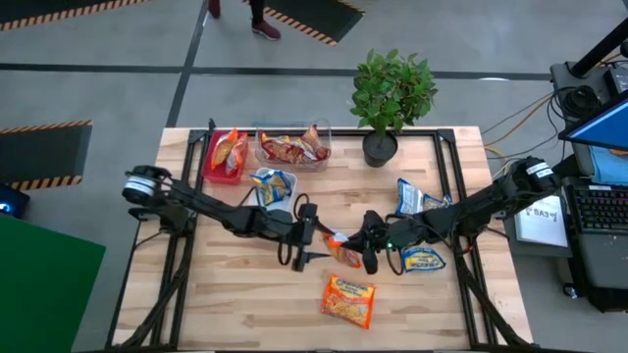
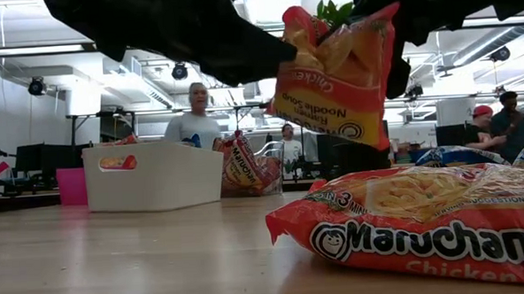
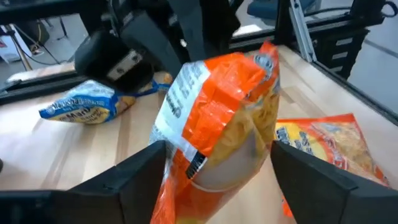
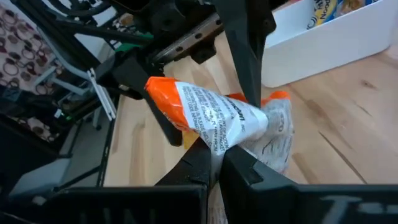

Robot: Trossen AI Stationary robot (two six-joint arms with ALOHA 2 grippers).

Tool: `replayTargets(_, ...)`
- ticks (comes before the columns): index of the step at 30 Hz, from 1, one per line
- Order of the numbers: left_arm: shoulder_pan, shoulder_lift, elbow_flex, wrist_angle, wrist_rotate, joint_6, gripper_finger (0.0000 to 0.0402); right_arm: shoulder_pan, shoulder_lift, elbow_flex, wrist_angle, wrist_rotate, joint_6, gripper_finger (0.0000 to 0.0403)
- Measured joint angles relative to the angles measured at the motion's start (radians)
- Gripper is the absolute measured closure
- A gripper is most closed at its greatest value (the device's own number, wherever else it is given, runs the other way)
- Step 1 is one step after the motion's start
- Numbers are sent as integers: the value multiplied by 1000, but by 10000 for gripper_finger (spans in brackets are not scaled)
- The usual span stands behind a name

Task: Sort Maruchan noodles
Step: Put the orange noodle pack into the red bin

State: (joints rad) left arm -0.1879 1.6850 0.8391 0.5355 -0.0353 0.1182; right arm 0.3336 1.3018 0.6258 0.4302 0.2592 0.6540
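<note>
Two grippers, one orange packet (image 1: 343, 250).

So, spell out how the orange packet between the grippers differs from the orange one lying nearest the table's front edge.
The held packet hangs in the air, upright and crumpled; the lying packet rests flat on the table. The right gripper pinches the held one, with the left gripper open around it; nothing touches the lying one. Both are orange Maruchan packets.

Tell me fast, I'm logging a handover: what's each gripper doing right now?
Left gripper: open, fingers either side of the orange noodle packet, not pinching it.
Right gripper: closed on that same packet's edge, holding it above the table.
</note>
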Motion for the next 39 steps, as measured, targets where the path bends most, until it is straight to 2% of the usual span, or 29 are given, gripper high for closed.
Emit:
replayTargets(5,0,10,0,7,-4,-4,192,0,0,0,2,-1,-18,394)
replayTargets(14,0,4,0,31,-8,-21,370,0,2,0,2,2,-25,390)
replayTargets(16,-1,0,0,30,-7,-34,392,0,0,0,11,2,-18,377)
replayTargets(23,-3,-41,0,4,-8,-42,398,0,-22,0,17,3,-30,274)
replayTargets(27,-3,-109,0,-69,-8,-29,399,0,-92,1,-13,3,-61,218)
replayTargets(30,-3,-175,0,-139,-8,-14,400,0,-168,1,-45,9,-87,189)
replayTargets(33,0,-257,0,-228,-23,-5,400,0,-249,1,-72,62,-112,173)
replayTargets(36,0,-354,0,-358,-130,-4,401,0,-319,1,-102,114,-156,166)
replayTargets(39,4,-462,18,-578,-331,-3,401,0,-371,2,-142,158,-206,167)
